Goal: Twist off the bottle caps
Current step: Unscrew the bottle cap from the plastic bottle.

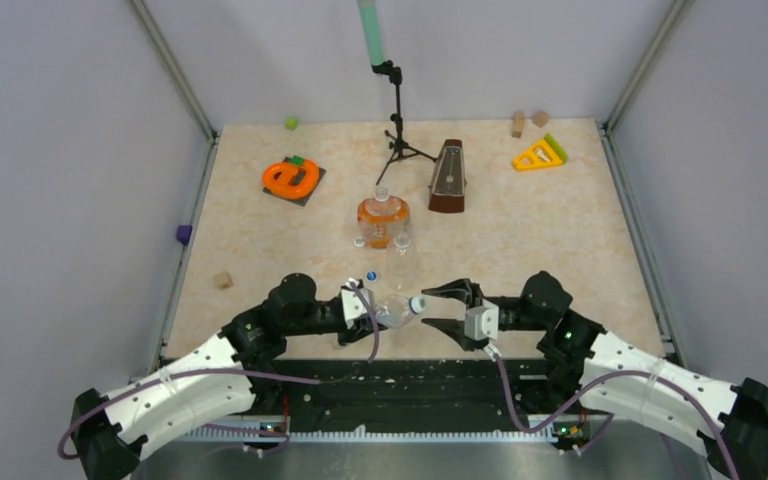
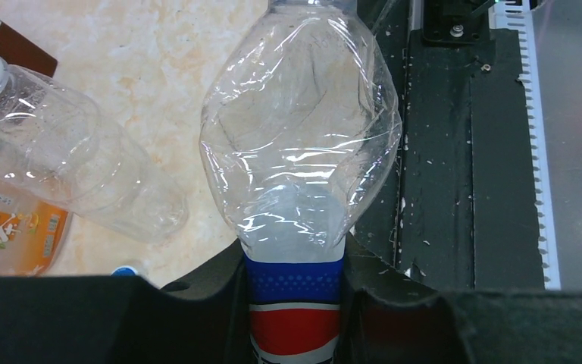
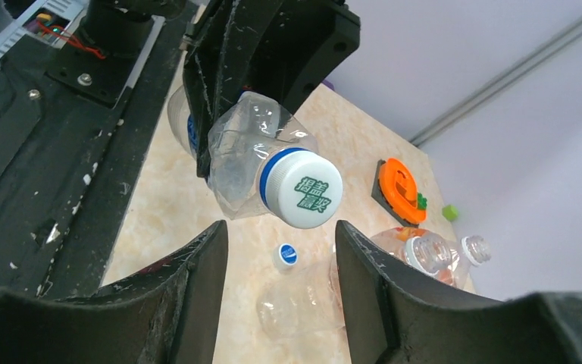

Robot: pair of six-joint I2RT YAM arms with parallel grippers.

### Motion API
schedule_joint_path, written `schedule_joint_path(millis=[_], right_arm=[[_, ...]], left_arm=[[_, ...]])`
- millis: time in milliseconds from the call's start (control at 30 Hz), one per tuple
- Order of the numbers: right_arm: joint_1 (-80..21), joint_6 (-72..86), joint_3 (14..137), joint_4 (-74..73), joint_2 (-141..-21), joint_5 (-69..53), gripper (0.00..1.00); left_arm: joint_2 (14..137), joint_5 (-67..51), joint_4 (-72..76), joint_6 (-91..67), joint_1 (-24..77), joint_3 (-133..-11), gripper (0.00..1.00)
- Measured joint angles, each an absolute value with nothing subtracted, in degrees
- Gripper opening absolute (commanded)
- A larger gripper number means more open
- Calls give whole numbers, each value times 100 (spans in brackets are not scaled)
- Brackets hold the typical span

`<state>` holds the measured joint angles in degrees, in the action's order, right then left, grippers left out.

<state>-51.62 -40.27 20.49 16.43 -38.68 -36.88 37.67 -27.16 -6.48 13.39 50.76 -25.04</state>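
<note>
My left gripper (image 2: 294, 282) is shut on the blue-labelled bottle (image 2: 297, 152), which it holds level above the table's near edge. Its crumpled clear body points right. This bottle's cap (image 3: 307, 189), white with a blue ring, is still on the neck. It sits just beyond the open fingertips of my right gripper (image 3: 280, 227), untouched. A loose blue cap (image 3: 286, 255) lies on the table. The plain clear bottle (image 3: 311, 299) stands upright, uncapped. The squat orange bottle (image 1: 382, 218) stands behind it with an open neck.
A brown metronome (image 1: 448, 178) and a black stand (image 1: 397, 130) are at the back centre. An orange ring toy (image 1: 291, 178) sits back left and a yellow triangle (image 1: 539, 155) back right. Small wooden blocks (image 1: 223, 280) are scattered. A black rail (image 2: 455, 152) runs along the near edge.
</note>
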Motion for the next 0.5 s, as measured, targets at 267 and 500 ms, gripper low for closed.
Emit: schedule_joint_path(millis=[267,500], right_arm=[[-5162,-2906,1514,2694,-3662,-3299,61],[-5162,-939,788,4257,-3684,-2508,52]], left_arm=[[3691,-2005,-650,1378,5076,-2508,0],[3691,-1284,-609,1422,5100,-2502,0]])
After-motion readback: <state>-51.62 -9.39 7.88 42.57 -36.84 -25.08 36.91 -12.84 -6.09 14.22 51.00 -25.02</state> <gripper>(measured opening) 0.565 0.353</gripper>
